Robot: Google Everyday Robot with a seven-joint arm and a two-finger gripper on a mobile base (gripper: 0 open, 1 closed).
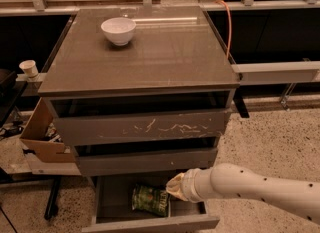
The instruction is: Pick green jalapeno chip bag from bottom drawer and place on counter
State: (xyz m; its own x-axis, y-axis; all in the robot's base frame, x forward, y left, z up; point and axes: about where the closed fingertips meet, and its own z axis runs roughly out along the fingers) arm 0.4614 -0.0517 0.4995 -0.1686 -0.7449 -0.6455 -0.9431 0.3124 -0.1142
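The green jalapeno chip bag (150,199) lies flat on the dark floor of the open bottom drawer (150,223), a little right of its middle. My white arm comes in from the lower right. Its gripper (174,186) is over the drawer, just right of the bag and slightly above it, pointing left. The counter (150,52) is the glossy grey-brown top of the cabinet, with a white bowl (118,30) near its back left.
A scratched grey drawer front (142,127) and a plain one (147,161) sit above the open drawer. A cardboard box (42,139) stands left of the cabinet. A paper cup (29,68) is at the left. An orange cable (229,27) hangs at the back right.
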